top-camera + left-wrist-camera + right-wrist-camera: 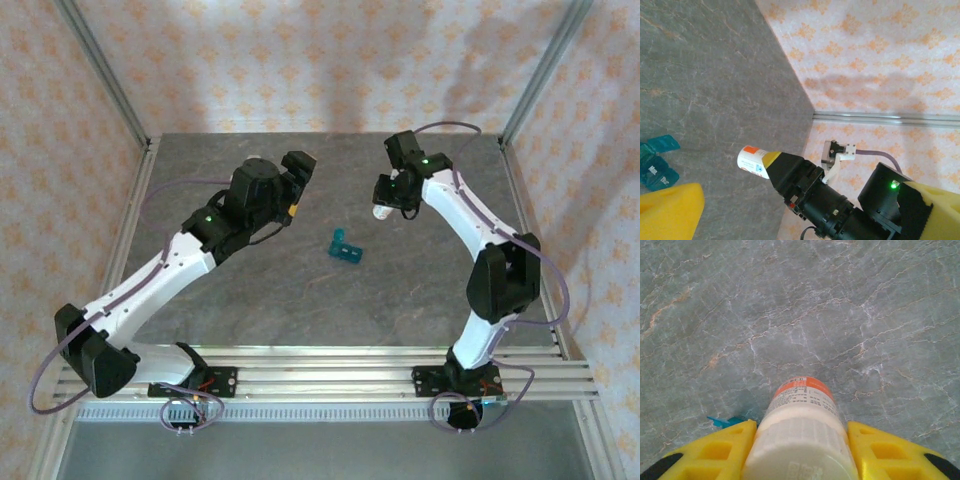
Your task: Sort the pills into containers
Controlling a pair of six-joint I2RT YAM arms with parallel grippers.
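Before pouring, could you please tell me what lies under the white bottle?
Bare grey table, a teal pill box corner showing beside it. The bottle, held in the right tool, covers the spot beneath.

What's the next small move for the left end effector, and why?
Probably ease the open left end effector toward the free end of the white plastic bottle with the orange label, to share the hold. The right end effector is shut on that bottle, apart from the teal plastic pill box.
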